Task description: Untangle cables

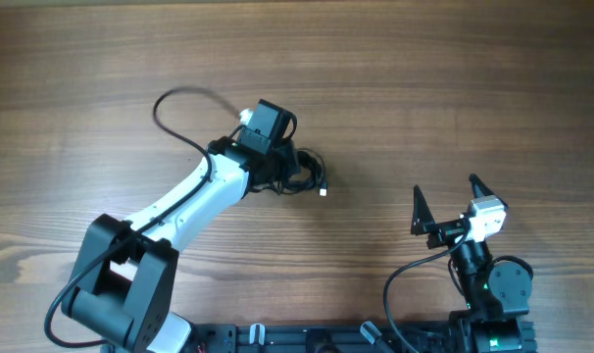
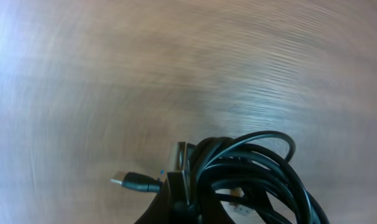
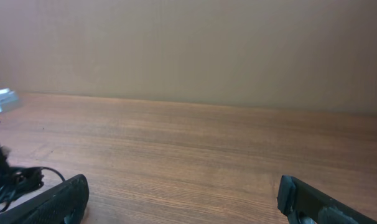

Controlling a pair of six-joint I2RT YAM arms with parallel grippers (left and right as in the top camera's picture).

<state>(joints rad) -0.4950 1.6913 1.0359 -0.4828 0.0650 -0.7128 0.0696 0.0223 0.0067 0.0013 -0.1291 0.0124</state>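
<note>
Overhead view: the cables (image 1: 305, 169), a small knot of thin black wire, lie bunched near the middle of the wooden table (image 1: 454, 69), slightly left of centre. A pale plug (image 1: 322, 190) pokes out at the bundle's near right edge. The left gripper (image 1: 285, 169) sits on the bundle's left side, its fingers hidden under the wrist from above.

The left wrist camera shows the left gripper (image 2: 176, 196) pressed together on the cables (image 2: 257, 171). Their loops swell out to the right of the dark fingertips, and a black plug (image 2: 131, 182) with a metal tip sticks out to the left. The tabletop beyond is blurred.

From overhead, the white left arm (image 1: 194, 201) reaches from the near left corner up to the bundle. A black wrist camera housing (image 1: 270, 123) sits on the bundle's far side, and a thick black lead (image 1: 174, 103) loops away to the far left.

Well apart, at the near right, the right gripper (image 1: 445, 188) points toward the far side with its fingers spread wide and nothing between them. In the right wrist view the right gripper (image 3: 182, 183) shows one dark finger at each bottom corner with bare wood between. A strand of black wire (image 3: 27, 177) shows at the left edge; which cable it belongs to cannot be told.
</note>
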